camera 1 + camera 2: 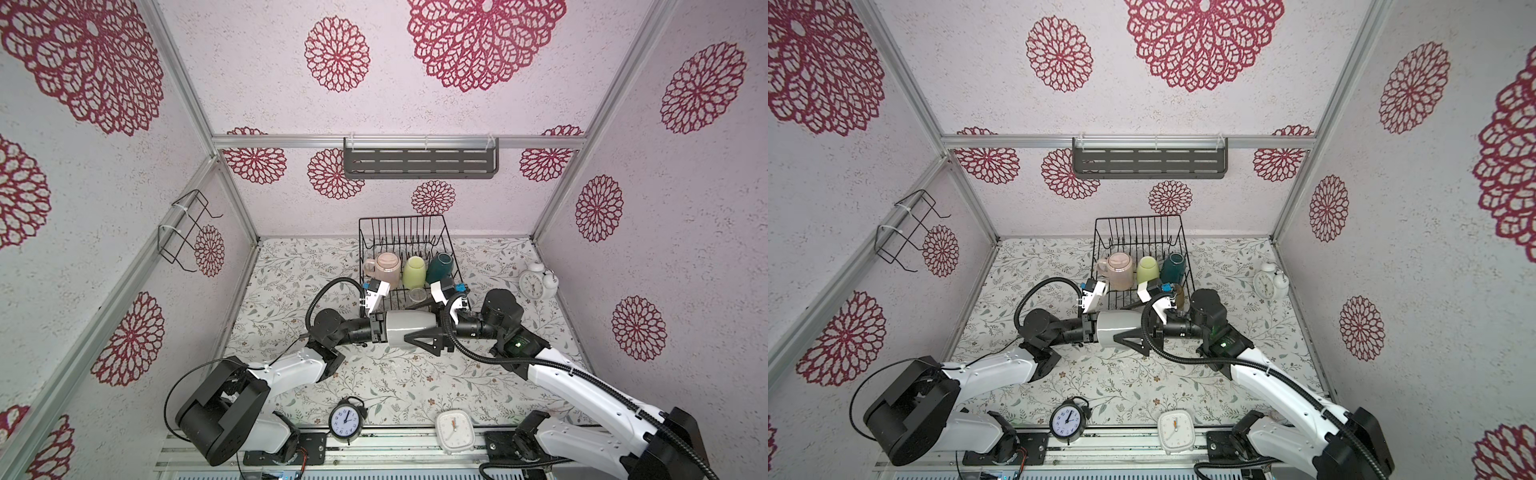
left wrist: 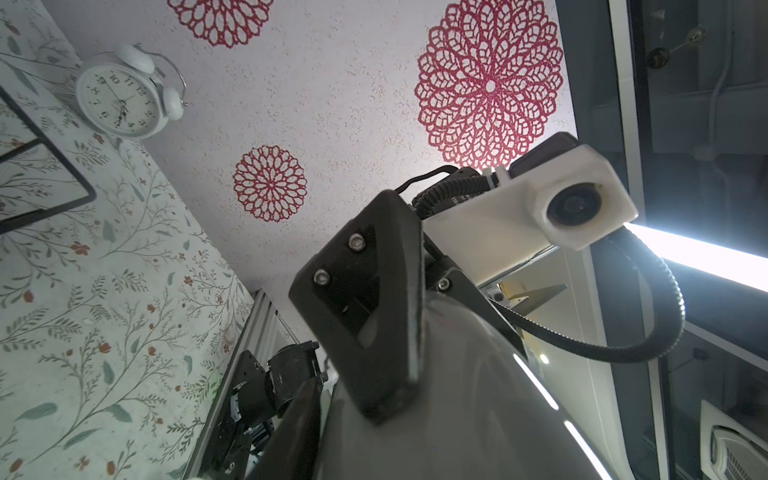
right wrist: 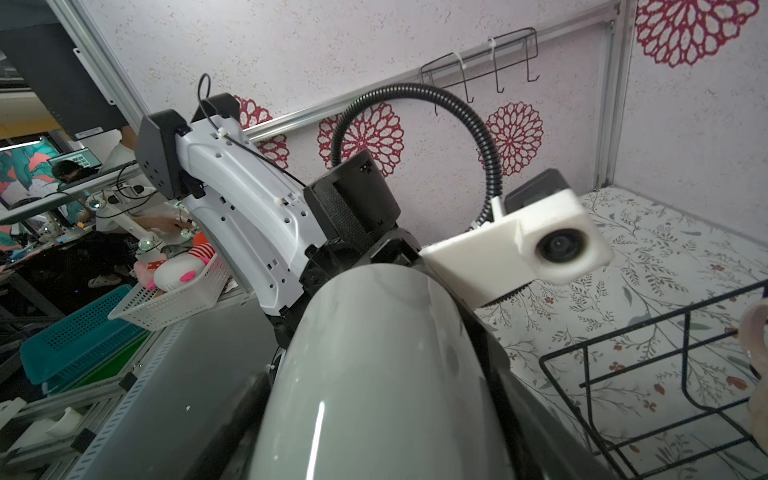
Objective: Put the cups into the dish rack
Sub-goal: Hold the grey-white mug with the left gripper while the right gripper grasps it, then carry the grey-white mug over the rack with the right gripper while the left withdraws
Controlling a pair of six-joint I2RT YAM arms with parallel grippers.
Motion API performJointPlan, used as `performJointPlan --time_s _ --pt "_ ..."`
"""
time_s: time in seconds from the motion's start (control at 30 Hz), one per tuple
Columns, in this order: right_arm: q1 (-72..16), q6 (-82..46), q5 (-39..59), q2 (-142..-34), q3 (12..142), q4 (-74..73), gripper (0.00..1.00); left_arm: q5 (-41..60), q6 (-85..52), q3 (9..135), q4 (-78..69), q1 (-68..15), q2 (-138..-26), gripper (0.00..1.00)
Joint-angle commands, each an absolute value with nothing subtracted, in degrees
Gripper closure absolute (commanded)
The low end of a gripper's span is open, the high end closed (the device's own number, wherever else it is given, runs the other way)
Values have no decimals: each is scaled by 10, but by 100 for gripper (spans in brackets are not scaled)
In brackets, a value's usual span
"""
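The grey mug (image 3: 374, 374) fills both wrist views: glazed, on its side in the air just in front of the rack (image 1: 399, 235), slung between the two arms. The right end effector (image 1: 409, 326) straddles its body, jaws wide, a finger flat on each flank, so it looks clamped on the mug. The left end effector (image 1: 380, 328) sits at the mug's end toward the left arm; pinching the wall or standing off, cannot tell. Reads as a hand-over, probably to the right arm. To do it well: make sure the right grip is firm on the slick glaze before the left lets go, draw the left straight back along the mug's axis, then tip the mug mouth down and lower it into the rack's free front part, clear of the glass (image 1: 417, 296) sitting there. Already racked in a row: pink mug (image 1: 386, 268), green mug (image 1: 414, 272), teal mug (image 1: 441, 266). The tumbler (image 1: 1180, 297) shows at the rack's near right corner; in or out, unclear. The tabletop (image 1: 374, 374) has a floral cover and three clocks: black clock (image 1: 345, 420) and square clock (image 1: 455, 430) at the near edge, bell clock (image 1: 536, 284) at the right. The walls (image 1: 270, 83) are pale with red rosettes; a slotted shelf (image 1: 419, 164) hangs on the back one, a wire holder (image 1: 187, 232) on the left one.
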State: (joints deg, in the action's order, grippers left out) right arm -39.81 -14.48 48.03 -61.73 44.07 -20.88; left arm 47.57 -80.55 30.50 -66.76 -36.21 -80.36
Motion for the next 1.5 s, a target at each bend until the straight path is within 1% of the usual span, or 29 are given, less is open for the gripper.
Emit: performJointPlan --time_s 0.0,0.13,0.17,0.2,0.27,0.3,0.37,0.43,0.47,0.53,0.6,0.73,0.83,0.87,0.93,1.03,1.1,1.2,1.3,1.47 --pt "-402 -134 474 -617 476 -217 46 461 -795 302 -655 -346 -794 49" --pt "-401 -137 450 -630 492 -209 48 454 -788 296 -640 -330 -794 48" --pt "-401 -136 448 -632 495 -207 48 453 -791 294 -643 -327 -797 50" --pt "-401 -135 449 -636 498 -206 48 452 -796 292 -652 -325 -801 54" --pt "-401 -134 454 -642 500 -210 48 450 -813 289 -684 -322 -812 69" --pt "-401 -135 454 -645 499 -213 49 451 -825 288 -705 -321 -819 75" --pt "-401 -135 454 -648 498 -214 49 453 -852 286 -751 -318 -836 84" --pt "-401 -134 453 -649 496 -216 49 457 -883 283 -809 -316 -858 97" --pt "-401 -131 454 -649 495 -214 49 459 -891 286 -815 -316 -865 100" --pt "-400 -118 454 -648 496 -203 46 464 -895 290 -815 -315 -877 100" --pt "-401 -103 461 -646 494 -192 41 463 -895 291 -815 -315 -878 100" --pt "-401 -74 471 -634 484 -175 20 465 -895 293 -815 -315 -864 100" --pt "-401 -59 480 -623 481 -159 12 467 -898 293 -815 -315 -853 100" --pt "-401 -54 492 -621 481 -157 8 467 -899 293 -814 -315 -851 100" --pt "-401 -53 506 -621 481 -157 3 468 -901 293 -814 -316 -852 100" --pt "-402 -53 510 -633 490 -157 3 467 -903 295 -814 -317 -855 100" --pt "-402 -57 518 -648 503 -159 5 466 -903 298 -814 -319 -857 100" --pt "-403 -73 534 -680 531 -151 11 465 -903 300 -814 -322 -861 100" --pt "-403 -93 554 -706 553 -145 20 464 -904 299 -814 -322 -861 100" --pt "-404 -106 560 -711 559 -139 32 461 -904 295 -815 -322 -855 100"
